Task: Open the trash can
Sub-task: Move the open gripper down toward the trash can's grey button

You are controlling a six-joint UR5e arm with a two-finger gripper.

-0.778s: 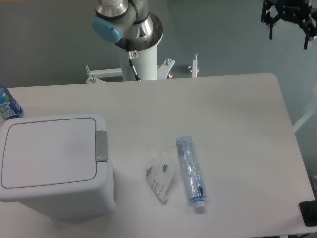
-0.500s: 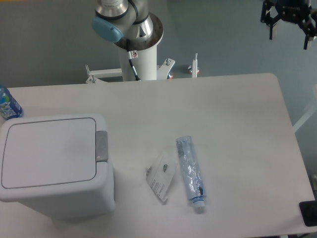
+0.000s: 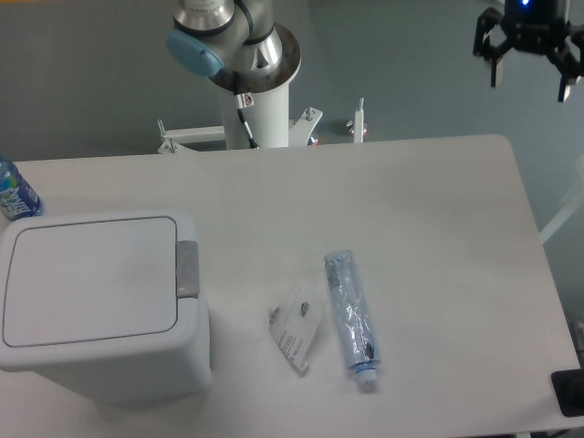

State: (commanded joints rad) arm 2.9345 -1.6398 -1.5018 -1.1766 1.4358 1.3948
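Observation:
The trash can (image 3: 91, 301) is a large boxy white bin at the table's front left. Its flat lid is shut. A grey push-button tab (image 3: 187, 269) sits at the lid's right edge. My gripper (image 3: 529, 82) hangs high at the top right, beyond the table's back right corner and far from the bin. Its two black fingers are spread apart with nothing between them.
A crushed clear plastic bottle (image 3: 350, 318) and a clear wrapper (image 3: 297, 324) lie on the table right of the bin. A blue-labelled bottle (image 3: 13, 192) stands at the left edge. The robot base (image 3: 255, 100) is behind the table. A dark object (image 3: 568, 392) sits at the front right corner.
The gripper has shifted slightly down and left. Nothing on the table has moved.

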